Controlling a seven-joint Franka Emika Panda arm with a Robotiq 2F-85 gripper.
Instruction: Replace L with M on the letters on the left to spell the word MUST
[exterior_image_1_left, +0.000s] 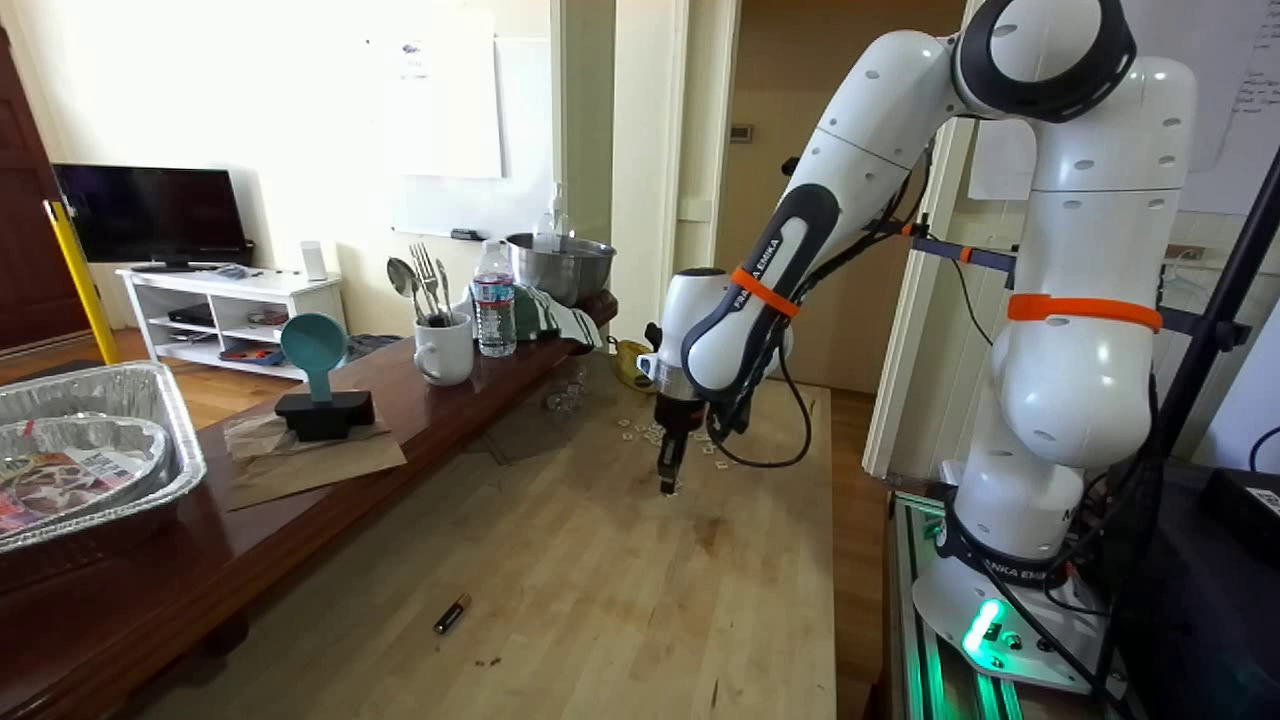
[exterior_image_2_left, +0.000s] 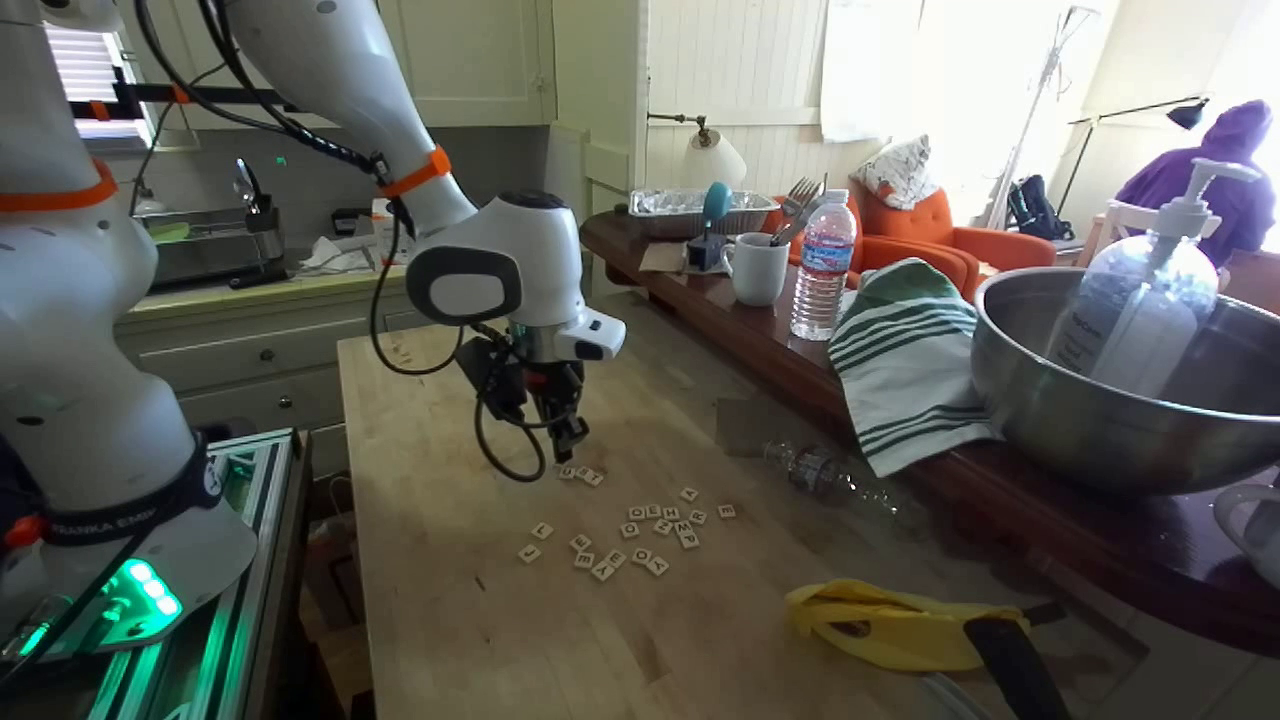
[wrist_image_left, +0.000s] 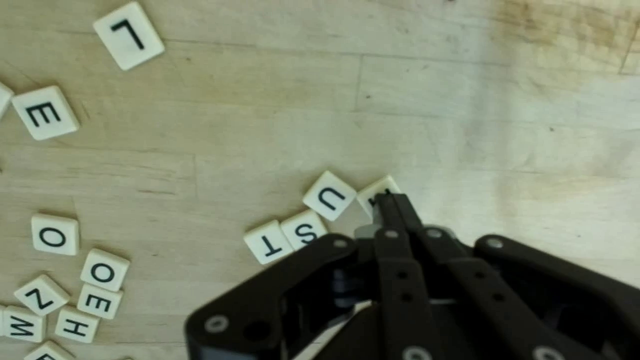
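The letters are small pale tiles with black print. In the wrist view, tiles U, S and T lie in a bent row. A further tile touches the corner of U; my fingertips cover most of its letter, so I cannot read it. My gripper is shut, with nothing visible between its fingertips, right over this tile. The gripper shows low at the table in both exterior views. An L tile lies apart; an M-or-W tile lies among others.
Several loose tiles lie on the wooden table. A clear bottle and a yellow bag lie on it too. A battery lies nearer in an exterior view. A raised dark ledge borders the table.
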